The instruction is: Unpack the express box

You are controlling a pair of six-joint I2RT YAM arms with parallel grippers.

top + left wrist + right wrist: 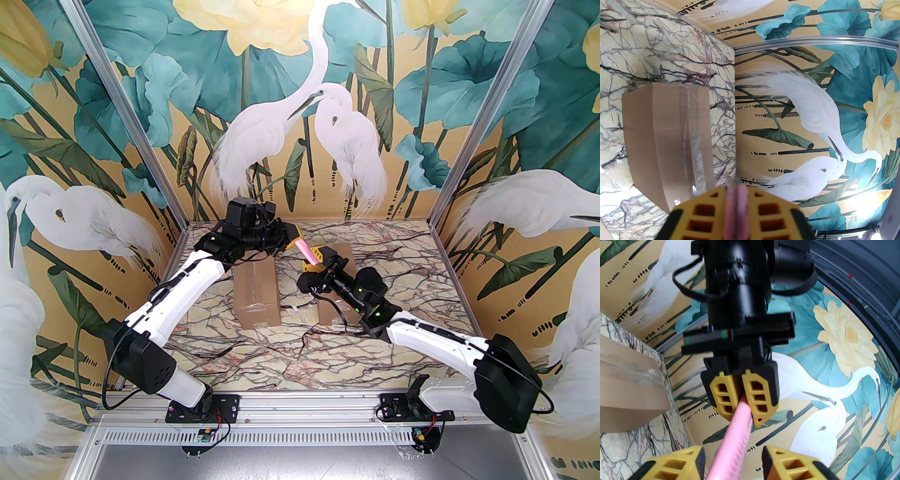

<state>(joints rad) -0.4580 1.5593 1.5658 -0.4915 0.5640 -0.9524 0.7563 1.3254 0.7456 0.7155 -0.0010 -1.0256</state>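
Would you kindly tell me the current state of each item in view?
Left box: closed, taped.
Right box: closed, partly behind the arm.
Pink tool: held off the table.
Left fingers: shut on the pink tool.
Right fingers: open, either side of it.

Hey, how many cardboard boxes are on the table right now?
2. The taped box sits mid-table; the second box lies to its right, partly covered by the right arm. More could be hidden beneath the arms.

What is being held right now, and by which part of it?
The left gripper is shut on one end of the pink tool. The right gripper straddles its other end, fingers apart, not yet gripping.
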